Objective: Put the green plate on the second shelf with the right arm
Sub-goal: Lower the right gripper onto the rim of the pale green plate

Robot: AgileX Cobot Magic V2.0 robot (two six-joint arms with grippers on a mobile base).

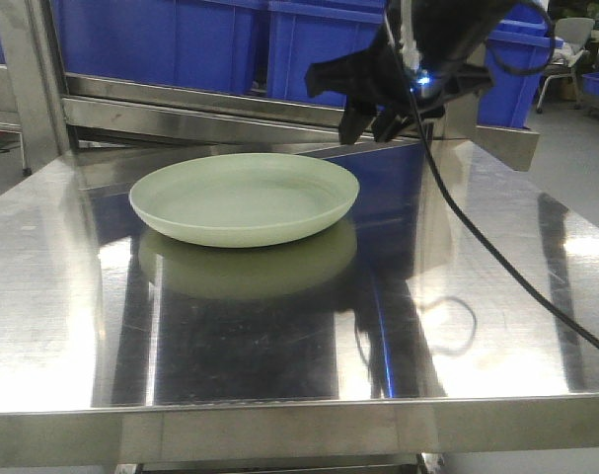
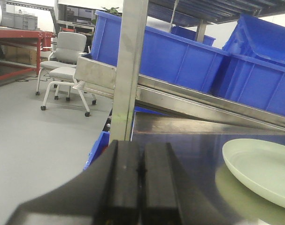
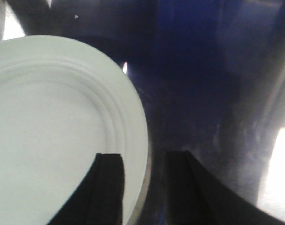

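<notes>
Green plate point(image 1: 245, 197), flat on steel shelf point(image 1: 496, 296), centre frame; right gripper point(image 3: 144, 187) spread astride its rim, gripping nothing; we judge placement unconfirmed

Steel shelf point(image 1: 279, 336), blue bins point(image 1: 161, 39), grey floor point(image 2: 25, 140), office chair point(image 2: 69, 47)

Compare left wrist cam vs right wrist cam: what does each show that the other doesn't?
Left wrist only: the left gripper with its fingers pressed together, a steel post, blue bins behind it, and an office chair on the floor beyond. Right wrist only: the right gripper, open, with one finger over the plate's rim and the other outside it, above bare steel. Both: the green plate, empty, lying on the steel tabletop.
</notes>
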